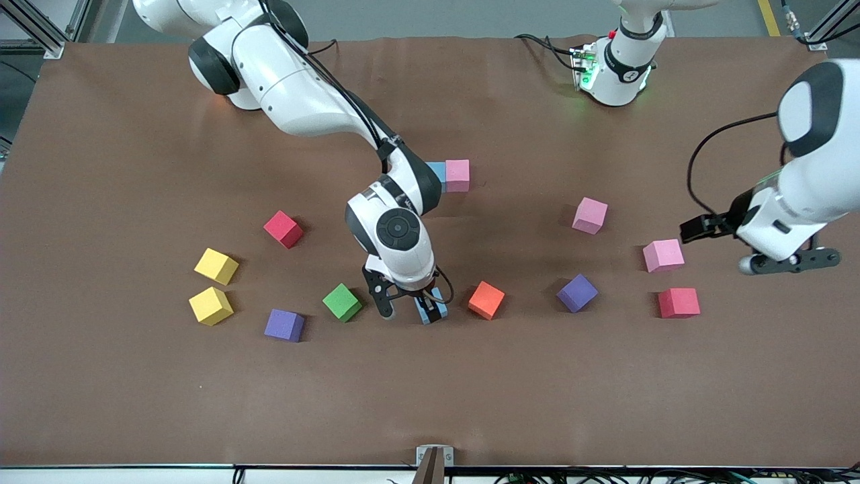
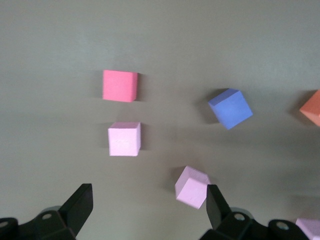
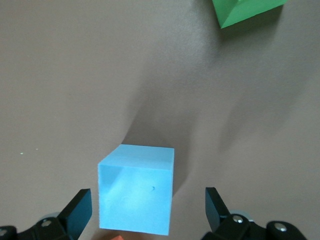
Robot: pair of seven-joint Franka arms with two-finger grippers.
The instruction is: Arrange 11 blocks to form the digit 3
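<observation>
Light blue block (image 1: 430,310) sits low-centre in front view, between green block (image 1: 342,302) and orange block (image 1: 486,300). Right gripper (image 1: 411,308) is still above it, fingers wide open w/ the cube below them, not clamped; right wrist view shows the same light blue block (image 3: 136,189) w/ a gap to each finger.

Other blocks, outward from there: purple block (image 1: 284,325) lower left of green; second purple block (image 1: 577,293) right of orange. Two yellow blocks at left, one (image 1: 216,266) just above the other (image 1: 211,306). Above centre, a pink block (image 1: 457,175) touches another light blue block (image 1: 437,172), that one partly hidden by the right arm. Pink block (image 1: 590,216) mid-right; third pink block (image 1: 663,255) farther right. Red cube (image 1: 283,229) upper left of green; second red cube (image 1: 678,302) just below the third pink.

Left gripper (image 1: 766,242) hangs at right edge, over brown table (image 1: 134,403), fingers wide open, empty. Left wrist view: its fingers (image 2: 80,205) apart, pink, red, purple blocks below.
</observation>
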